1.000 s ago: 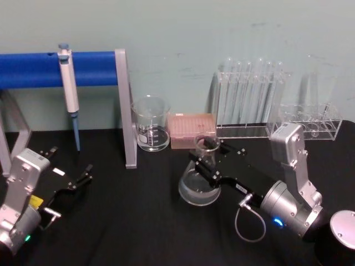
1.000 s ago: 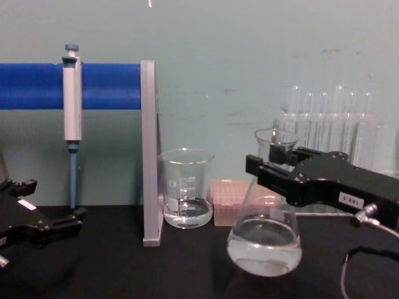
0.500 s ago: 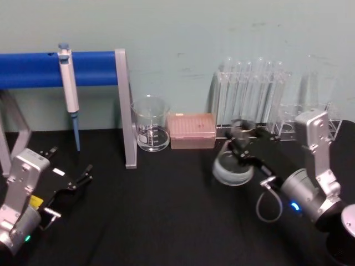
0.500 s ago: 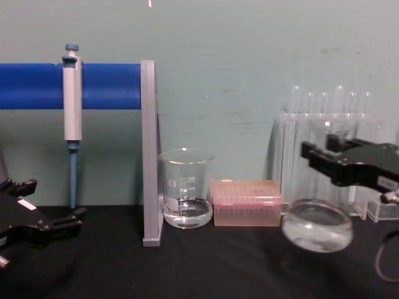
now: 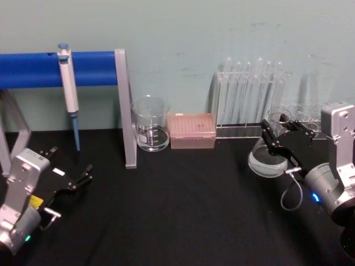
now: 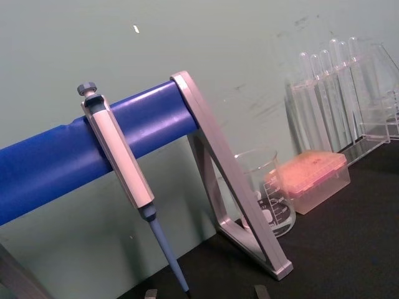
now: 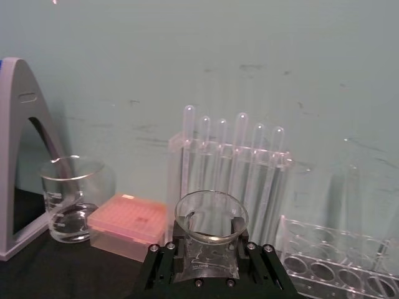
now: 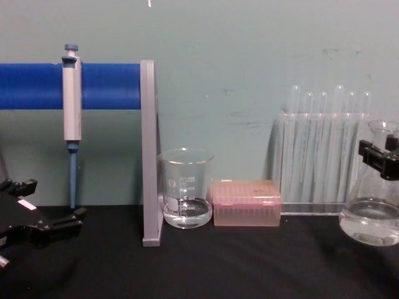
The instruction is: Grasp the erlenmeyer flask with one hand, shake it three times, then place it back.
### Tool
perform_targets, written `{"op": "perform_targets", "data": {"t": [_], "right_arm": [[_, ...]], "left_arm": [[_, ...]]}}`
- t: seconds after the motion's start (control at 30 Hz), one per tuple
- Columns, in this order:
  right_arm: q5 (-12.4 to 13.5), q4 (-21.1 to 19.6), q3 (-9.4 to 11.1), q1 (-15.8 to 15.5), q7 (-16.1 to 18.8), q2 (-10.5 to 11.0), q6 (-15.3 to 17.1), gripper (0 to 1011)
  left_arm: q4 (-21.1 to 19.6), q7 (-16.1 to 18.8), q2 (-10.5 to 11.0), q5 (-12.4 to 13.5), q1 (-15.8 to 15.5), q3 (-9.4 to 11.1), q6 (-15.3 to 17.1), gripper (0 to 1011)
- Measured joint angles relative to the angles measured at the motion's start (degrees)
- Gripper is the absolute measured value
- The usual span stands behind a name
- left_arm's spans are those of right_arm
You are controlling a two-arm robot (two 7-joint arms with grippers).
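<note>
The erlenmeyer flask (image 5: 267, 161) is clear glass with a little clear liquid in its wide base. It hangs slightly tilted at the right side of the table, in front of the test tube racks. My right gripper (image 5: 277, 134) is shut on its narrow neck. In the right wrist view the flask (image 7: 210, 219) has its open mouth just above the black jaws of the right gripper (image 7: 209, 260). In the chest view the flask (image 8: 372, 219) is at the right edge with the right gripper (image 8: 381, 159) at its neck. My left gripper (image 5: 70, 169) rests open at the lower left.
A blue bar on a grey stand (image 5: 125, 111) holds a pipette (image 5: 69, 88). A glass beaker (image 5: 150, 126) and a pink tip box (image 5: 191, 130) stand at the back middle. Test tubes in a clear rack (image 5: 249, 100) and a low clear rack (image 5: 302, 119) stand behind the flask.
My right gripper has swung the flask to the right, from the table's middle to in front of the test tube racks. The left arm has not moved.
</note>
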Motion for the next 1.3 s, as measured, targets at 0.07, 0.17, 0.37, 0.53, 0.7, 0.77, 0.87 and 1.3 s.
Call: {"op": "perform_targets", "data": {"t": [0.07, 0.17, 0.37, 0.53, 0.7, 0.77, 0.87, 1.3], "right_arm": [[-0.32, 0.04, 0.48, -0.03, -0.10, -0.21, 0.07, 450], [-0.68, 0.16, 0.85, 0.02, 0.01, -0.48, 0.09, 450], [-1.12, 0.23, 0.99, 0.14, 1.41, -1.00, 0.09, 450], [-1.37, 0.06, 0.67, 0.27, 3.53, -1.41, 0.02, 450], [-1.39, -0.20, -0.11, 0.41, 5.70, -1.54, -0.10, 451], [-1.37, -0.37, -0.62, 0.44, 6.77, -1.52, -0.20, 450], [-1.03, -0.61, -1.59, 0.49, 8.60, -1.32, -0.51, 450], [1.30, -2.23, -6.78, 0.61, 14.99, 0.38, -1.67, 450]], "left_arm": [[0.00, 0.00, 0.00, 0.00, 0.00, 0.00, 0.00, 1001], [0.00, 0.00, 0.00, 0.00, 0.01, 0.00, 0.00, 1001], [0.00, 0.00, 0.00, 0.00, 0.00, 0.00, 0.00, 1001], [0.00, 0.00, 0.00, 0.00, 0.00, 0.00, 0.00, 1001], [0.00, 0.00, 0.00, 0.00, 0.00, 0.00, 0.00, 1001], [0.00, 0.00, 0.00, 0.00, 0.00, 0.00, 0.00, 1001], [0.00, 0.00, 0.00, 0.00, 0.00, 0.00, 0.00, 1001], [0.00, 0.00, 0.00, 0.00, 0.00, 0.00, 0.00, 1001]]}}
